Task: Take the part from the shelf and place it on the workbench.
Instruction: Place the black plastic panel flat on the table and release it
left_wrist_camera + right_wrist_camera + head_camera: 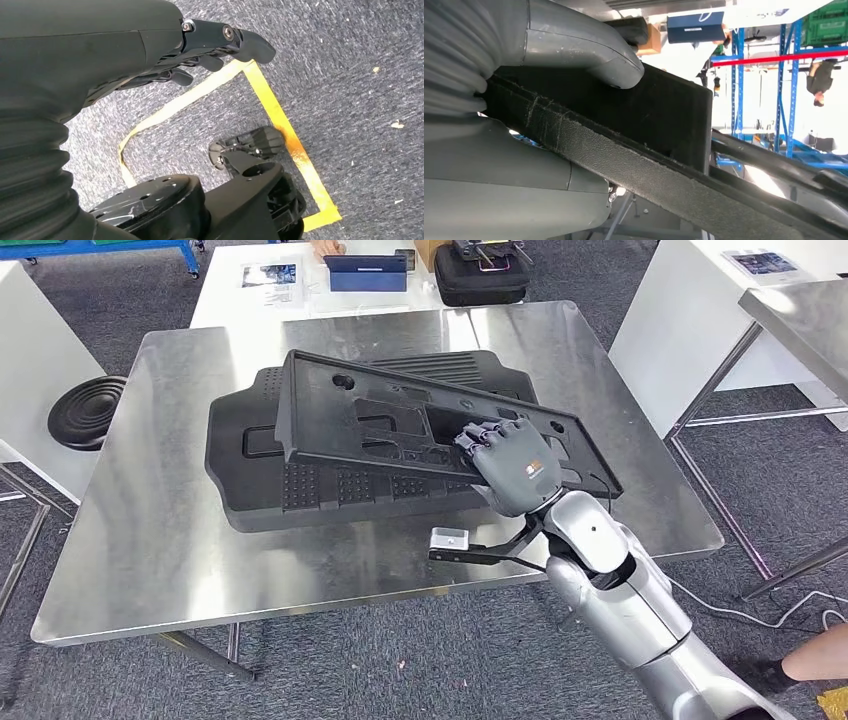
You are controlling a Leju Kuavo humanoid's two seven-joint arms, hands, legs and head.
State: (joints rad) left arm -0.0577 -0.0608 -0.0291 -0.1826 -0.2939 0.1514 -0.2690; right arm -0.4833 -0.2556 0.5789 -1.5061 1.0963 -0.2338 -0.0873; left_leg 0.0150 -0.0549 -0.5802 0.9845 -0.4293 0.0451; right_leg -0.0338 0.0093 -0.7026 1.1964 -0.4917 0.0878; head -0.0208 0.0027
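Head view. The right hand [512,465] grips the near long edge of a black plastic part [420,425], fingers curled over its upper face. The part lies tilted across a second, larger black panel [262,455] on the steel workbench [150,530]; its far end rests on that panel while the held edge appears raised, which suggests it is being set down and has not been let go. A black round stool [88,412] stands beside the workbench, and a white table [250,295] with a dark case [480,275] lies beyond.

Left wrist view. The left hand [200,55] hangs over grey carpet marked with yellow tape [285,135]. Its fingers are partly curled, apart, and hold nothing.

Right wrist view. The thumb [589,45] presses on one face of the part's rough edge, the grey palm lying against the other: a narrow clamp. Blue racking [794,75] stands behind.
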